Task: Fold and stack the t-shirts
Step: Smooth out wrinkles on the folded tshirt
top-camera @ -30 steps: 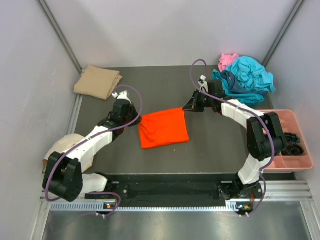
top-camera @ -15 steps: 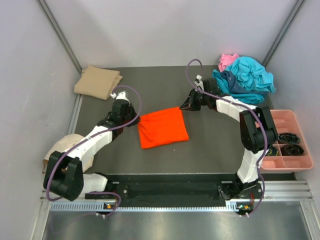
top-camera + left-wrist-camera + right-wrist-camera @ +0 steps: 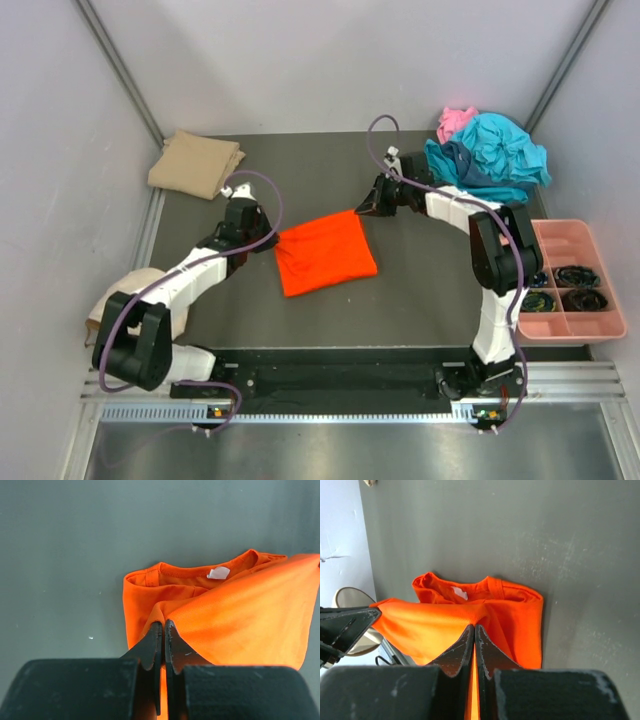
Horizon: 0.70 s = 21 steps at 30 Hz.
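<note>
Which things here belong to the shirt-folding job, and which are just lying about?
Job: bright orange cloth t-shirt, folded tan cloth shirt, crumpled teal cloth shirts, pink cloth shirt.
Lying about: cream round cap-like thing, pink plastic compartment tray.

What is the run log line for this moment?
step: fold orange t-shirt | left fingers: shut on left corner | right fingers: shut on right corner | top layer: raised | tan t-shirt: folded, far left

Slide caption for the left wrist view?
Left jaws shut on a raised fold of the orange t-shirt; white neck label visible beyond, over the grey table.
</note>
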Each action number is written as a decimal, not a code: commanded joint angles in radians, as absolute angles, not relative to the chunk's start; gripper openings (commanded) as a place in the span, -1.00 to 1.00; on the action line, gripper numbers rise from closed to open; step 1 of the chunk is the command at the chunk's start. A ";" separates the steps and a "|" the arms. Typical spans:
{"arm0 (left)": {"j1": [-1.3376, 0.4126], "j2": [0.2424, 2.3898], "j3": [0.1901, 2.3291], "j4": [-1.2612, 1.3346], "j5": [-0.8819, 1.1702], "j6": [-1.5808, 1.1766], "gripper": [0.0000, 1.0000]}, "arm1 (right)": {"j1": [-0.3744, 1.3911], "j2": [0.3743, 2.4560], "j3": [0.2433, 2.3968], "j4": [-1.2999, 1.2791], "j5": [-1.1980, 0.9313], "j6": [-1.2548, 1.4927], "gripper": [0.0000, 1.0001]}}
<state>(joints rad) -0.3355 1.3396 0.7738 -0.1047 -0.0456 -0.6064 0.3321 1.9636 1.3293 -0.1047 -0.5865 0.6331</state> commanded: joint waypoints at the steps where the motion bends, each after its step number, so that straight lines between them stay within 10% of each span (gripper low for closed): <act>1: -0.319 1.348 0.778 -0.057 -0.060 -0.597 -1.00 | 0.339 2.003 1.402 -0.080 -0.583 0.635 -1.00; 21: -0.273 1.460 0.781 -0.008 -0.032 -0.591 -1.00 | 0.338 2.157 1.519 -0.095 -0.600 0.635 -1.00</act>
<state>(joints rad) -0.2874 1.4364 0.7738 -0.0505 -0.0223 -0.6056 0.3336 2.1334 1.4639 -0.1158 -0.6086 0.6407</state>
